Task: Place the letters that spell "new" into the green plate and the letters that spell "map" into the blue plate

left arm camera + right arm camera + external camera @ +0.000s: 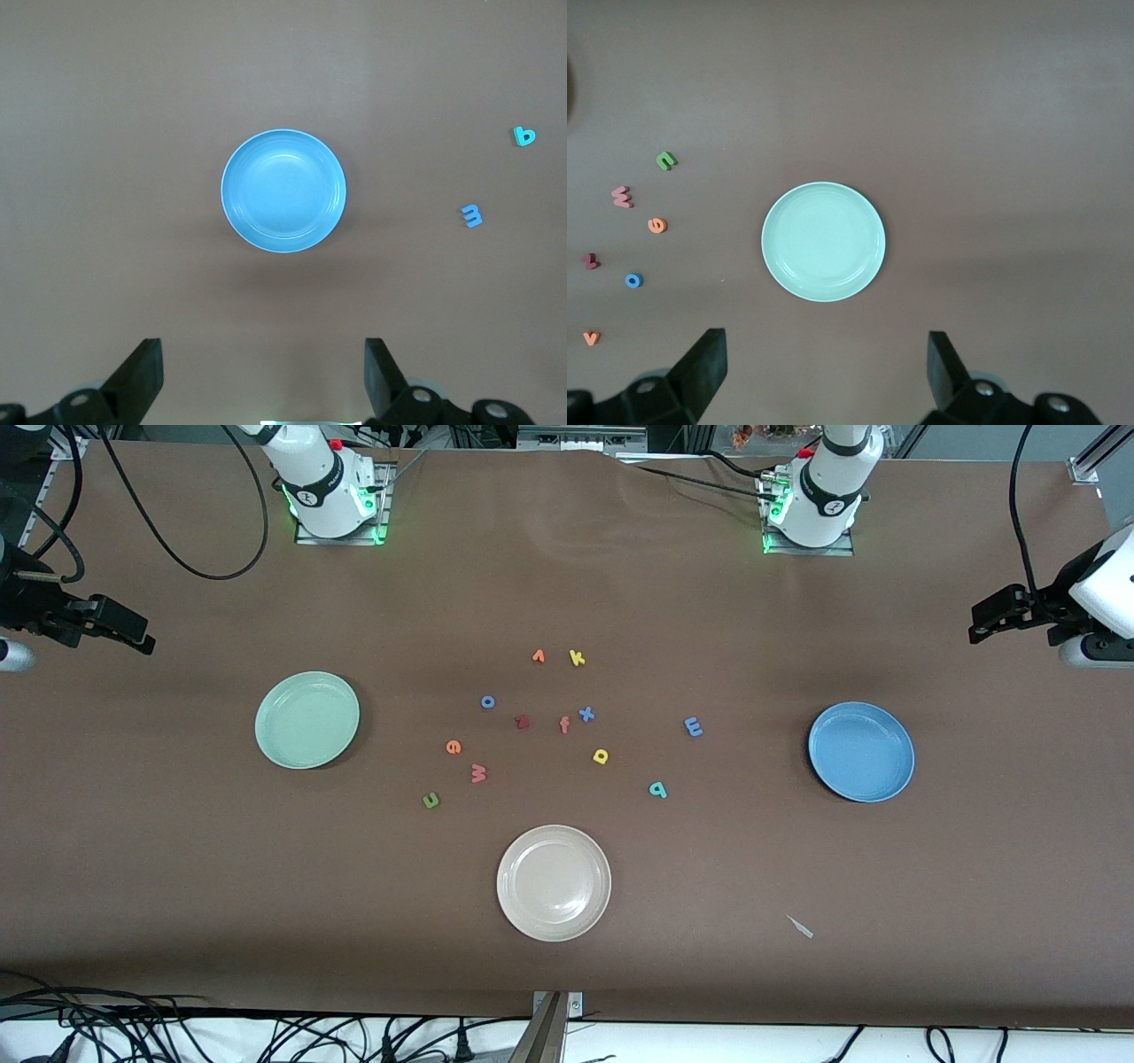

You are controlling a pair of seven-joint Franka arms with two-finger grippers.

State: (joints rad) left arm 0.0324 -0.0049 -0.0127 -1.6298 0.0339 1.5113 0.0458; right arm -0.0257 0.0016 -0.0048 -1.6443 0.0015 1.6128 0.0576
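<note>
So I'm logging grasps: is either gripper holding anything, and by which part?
Nothing is held. The left gripper is open above the blue plate, the right gripper open above the green plate.

Green plate (823, 242): round, pale mint, shallow rim, empty, on brown table (992, 133). Beside it, well apart from its rim, loose foam letters: green n (666, 160), salmon-red w (622, 197), orange e (656, 226), dark red letter (590, 261), blue o (633, 281), orange v (591, 337). Right gripper (824, 372): two dark fingers spread wide, nothing between them.
</note>
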